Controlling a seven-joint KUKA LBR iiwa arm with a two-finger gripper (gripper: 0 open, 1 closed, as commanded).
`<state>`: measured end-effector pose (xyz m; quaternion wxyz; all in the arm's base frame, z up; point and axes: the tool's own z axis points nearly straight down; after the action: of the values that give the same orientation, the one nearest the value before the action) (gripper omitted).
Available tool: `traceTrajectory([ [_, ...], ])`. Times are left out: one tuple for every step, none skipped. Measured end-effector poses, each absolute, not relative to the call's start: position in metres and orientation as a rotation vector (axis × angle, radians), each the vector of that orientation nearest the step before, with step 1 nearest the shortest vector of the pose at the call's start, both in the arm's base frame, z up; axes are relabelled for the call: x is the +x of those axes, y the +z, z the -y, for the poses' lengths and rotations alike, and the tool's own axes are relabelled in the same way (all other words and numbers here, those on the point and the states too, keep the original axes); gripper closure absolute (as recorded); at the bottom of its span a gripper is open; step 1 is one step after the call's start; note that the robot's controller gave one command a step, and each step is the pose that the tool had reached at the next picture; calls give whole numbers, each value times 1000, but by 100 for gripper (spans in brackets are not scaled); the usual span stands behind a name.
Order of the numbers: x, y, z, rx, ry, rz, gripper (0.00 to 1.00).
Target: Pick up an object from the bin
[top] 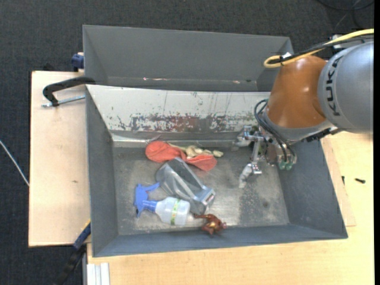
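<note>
Though we cannot tell if the claw is open, a red rag lies apart at its nine o'clock.

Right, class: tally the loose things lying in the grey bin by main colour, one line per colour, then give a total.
Red: 1, the flat red thing
Cream: 1, the small cream thing
Grey: 1, the grey plastic package
White and blue: 1, the spray bottle
Brown: 1, the small brown figure
Total: 5

Red floppy item at back, grey plastic package mid-floor, spray bottle lying in front
</note>
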<state>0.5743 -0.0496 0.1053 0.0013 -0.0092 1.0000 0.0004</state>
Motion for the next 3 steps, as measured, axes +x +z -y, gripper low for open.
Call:
traceTrajectory([
  [588,110,78,-55,6,-3135,0],
  [592,116,62,-197,-5,-3132,0],
  [588,94,5,-75,3,-3137,0],
])
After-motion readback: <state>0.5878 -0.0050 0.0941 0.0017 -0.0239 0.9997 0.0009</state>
